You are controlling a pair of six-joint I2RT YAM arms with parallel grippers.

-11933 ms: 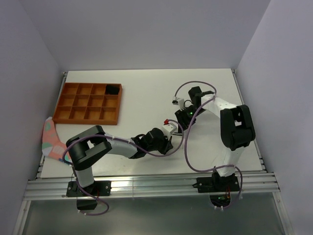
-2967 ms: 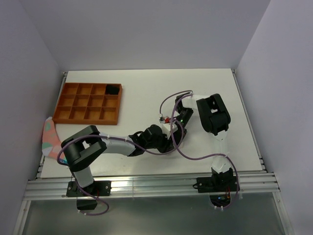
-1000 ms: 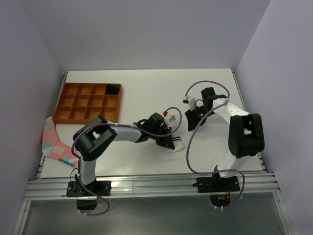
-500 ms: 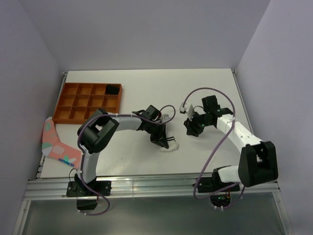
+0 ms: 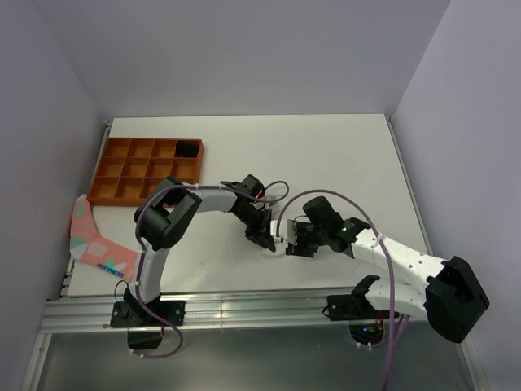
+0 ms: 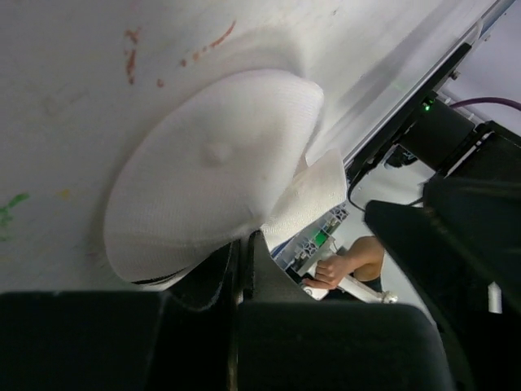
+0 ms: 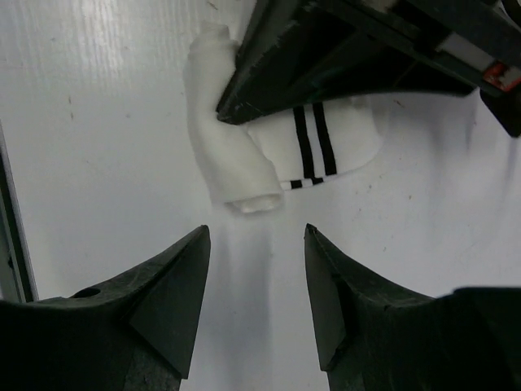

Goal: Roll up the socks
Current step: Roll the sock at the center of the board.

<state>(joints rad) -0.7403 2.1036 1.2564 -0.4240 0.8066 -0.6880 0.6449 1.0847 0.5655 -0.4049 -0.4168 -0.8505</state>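
Left gripper [image 6: 242,248] is pinching the soft, floppy white fabric sock with two black cuff stripes [image 7: 232,159], so the open right gripper [image 7: 256,236], hovering at its 3 o'clock, should probably grab the thick fold.

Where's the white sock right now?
The white sock lies crumpled on the table, about mid-width toward the near edge in the top view, pinched by the left gripper, with the open right gripper right beside it.
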